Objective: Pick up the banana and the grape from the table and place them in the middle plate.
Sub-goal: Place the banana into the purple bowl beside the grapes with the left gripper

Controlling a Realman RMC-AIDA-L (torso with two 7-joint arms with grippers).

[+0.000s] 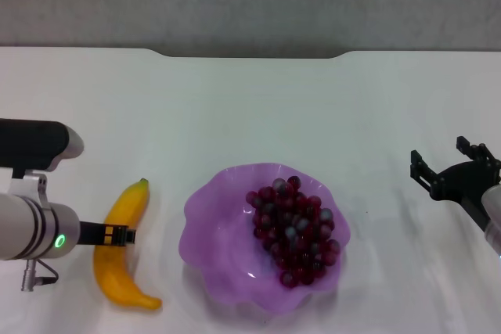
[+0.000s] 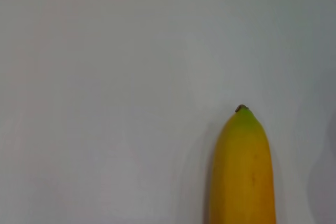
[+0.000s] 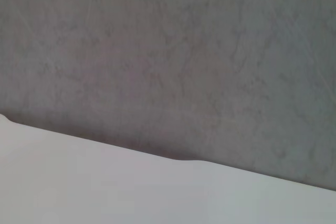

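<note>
Two fruits on the white table: the grape bunch lies inside the middle plate; the banana lies on the tabletop just left of it, partly covered by the left gripper. Left gripper sits across the banana's middle, grip state indeterminable; right gripper, fingers spread, hovers empty well right of the plate.

Left of the translucent light-purple middle plate lies the yellow-orange banana, green at its tip. On the plate, glossy dark red-purple grape. White table.
</note>
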